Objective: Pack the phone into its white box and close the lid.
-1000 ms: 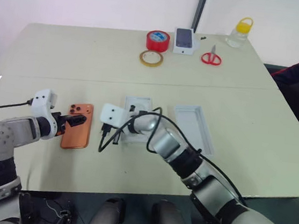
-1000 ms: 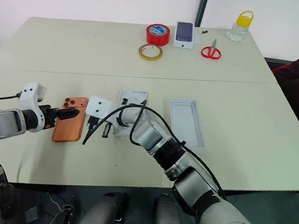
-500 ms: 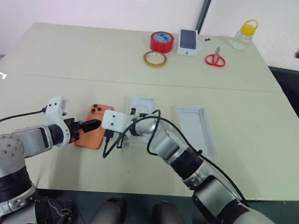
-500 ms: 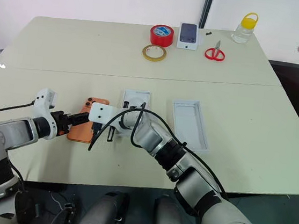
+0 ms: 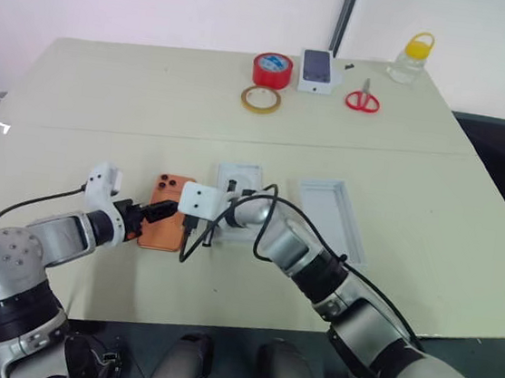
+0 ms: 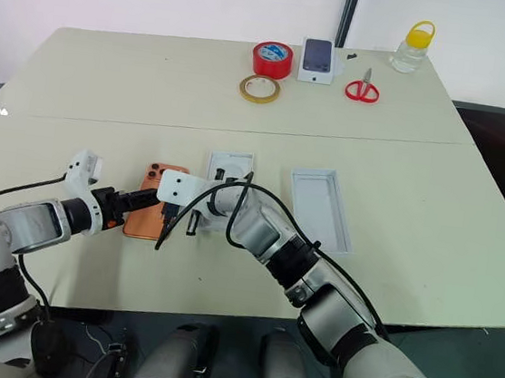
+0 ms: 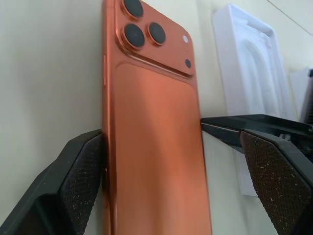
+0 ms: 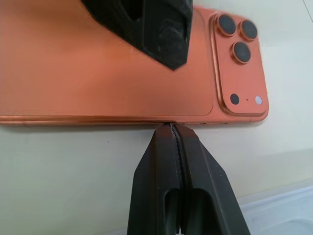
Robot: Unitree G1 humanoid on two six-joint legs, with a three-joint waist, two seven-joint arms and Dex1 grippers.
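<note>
The orange phone (image 5: 164, 225) lies back up on the table, its three lenses (image 7: 142, 27) at the far end. My left gripper (image 7: 172, 152) is open and straddles the phone's middle. One pad (image 7: 83, 169) rests against a long edge and the other stands a little off the opposite edge. My right gripper (image 8: 172, 129) is shut, its tip touching that opposite long edge. The all-white lid (image 5: 330, 218) lies open side up further right. A white insert (image 7: 249, 73) with an oblong recess sits beside the phone, partly under my right arm.
At the table's far side are a red tape roll (image 5: 271, 68), a tan tape ring (image 5: 261, 99), a small white box with a phone picture (image 5: 317, 70), red scissors (image 5: 361, 100) and a yellow-capped bottle (image 5: 409, 56). A cable hangs from my right wrist.
The left gripper moved right and the phone slid with it, closer to the white insert. The right gripper shifted slightly right and stayed shut. A person's hand and sleeve at the right edge are gone.
</note>
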